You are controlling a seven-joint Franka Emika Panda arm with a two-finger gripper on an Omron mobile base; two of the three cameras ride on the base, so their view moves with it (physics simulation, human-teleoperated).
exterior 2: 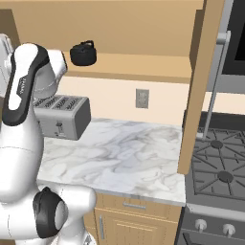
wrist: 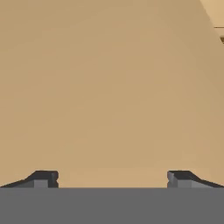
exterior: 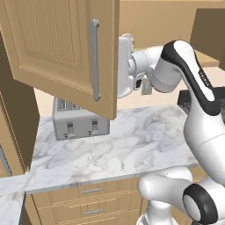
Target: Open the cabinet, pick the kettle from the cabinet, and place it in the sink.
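The cabinet [exterior: 57, 48] stands open, both doors swung out over the marble surface [exterior: 132, 145]. The kettle [exterior 2: 83, 52] sits on the cabinet's bottom shelf, above and just right of the toaster [exterior 2: 62, 117] as the right base view shows it. The claw [wrist: 112, 178] is spread wide with nothing between its tips, facing a plain tan panel close up. In the left base view the hand reaches in behind the left door, just past the edge that carries its long silver handle [exterior: 94, 59]. The stove [exterior 2: 217, 167] lies right of the surface.
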